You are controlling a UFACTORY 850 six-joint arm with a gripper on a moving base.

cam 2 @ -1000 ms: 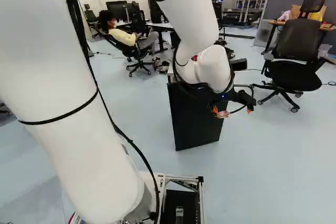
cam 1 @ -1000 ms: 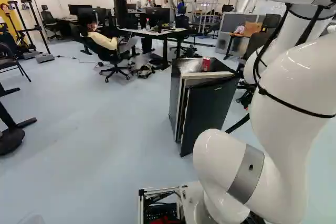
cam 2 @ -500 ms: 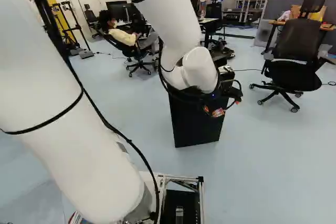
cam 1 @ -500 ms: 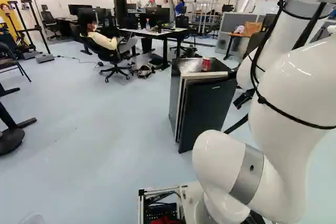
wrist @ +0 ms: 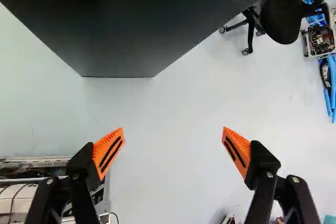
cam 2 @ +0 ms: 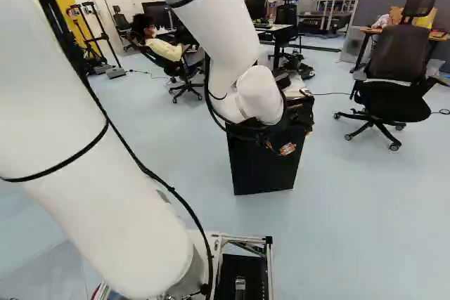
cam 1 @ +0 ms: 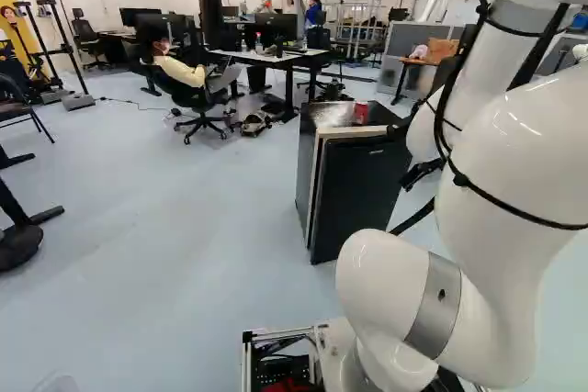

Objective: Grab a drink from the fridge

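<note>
The black fridge (cam 1: pixel 361 195) stands ahead of the base, its door seeming slightly off the pale-edged body in the left base view. A red can (cam 1: pixel 360 112) is on its top. In the right base view my gripper (cam 2: pixel 281 147) is in front of the fridge, partly hidden by the wrist. Seen from the wrist, the gripper (wrist: pixel 173 148) is open, its orange fingers wide apart with only floor beyond them. The fridge door (wrist: pixel 115 30) lies ahead of the fingers, touched by neither. The fridge's inside is hidden.
An office chair (cam 2: pixel 397 68) stands to the fridge's right in the right base view. Behind the fridge are a desk (cam 1: pixel 289 57) and a seated person. At the left of the left base view is a black stand (cam 1: pixel 20 238). Pale floor (cam 1: pixel 184 227) surrounds the fridge.
The arm's wrist and gripper have moved leftward in the right base view, across the fridge's front. The fridge door has swung closer to its body. The base has stayed put.
</note>
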